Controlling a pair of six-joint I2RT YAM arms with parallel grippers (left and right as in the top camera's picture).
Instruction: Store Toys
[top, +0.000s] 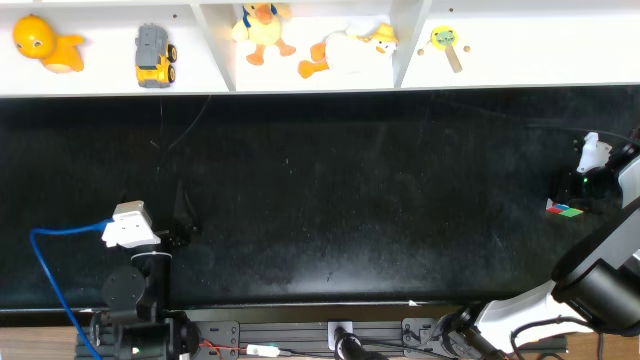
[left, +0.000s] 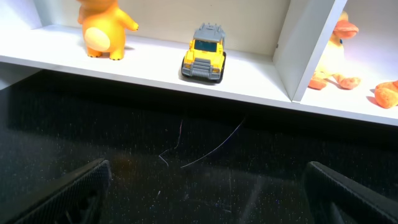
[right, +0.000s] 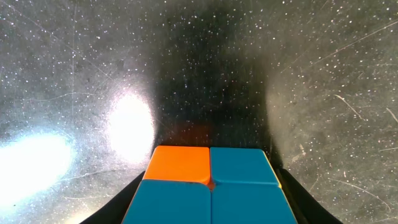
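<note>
Top view: flat black speckled table (top: 350, 200), white shelf (top: 215, 60) along far edge. Small square cube (top: 565, 210) on table at right side, right under right gripper (top: 583, 188). Left gripper (top: 184, 222) well apart, at left.

Left wrist view: left gripper (left: 205, 193) spread wide, nothing between. Hard yellow truck (left: 204, 53) and smooth orange figure (left: 102, 28) in one shelf box.

Right wrist view: cube (right: 208, 186) top has shiny orange and blue squares. Black fingers (right: 124, 202) hug both its sides.

Puzzle cube (right: 210, 186): blue and orange face up, clasped in right gripper (right: 209, 208), far right of surface (top: 350, 200). Yellow truck (left: 204, 53) upright on shelf (left: 155, 74).
</note>
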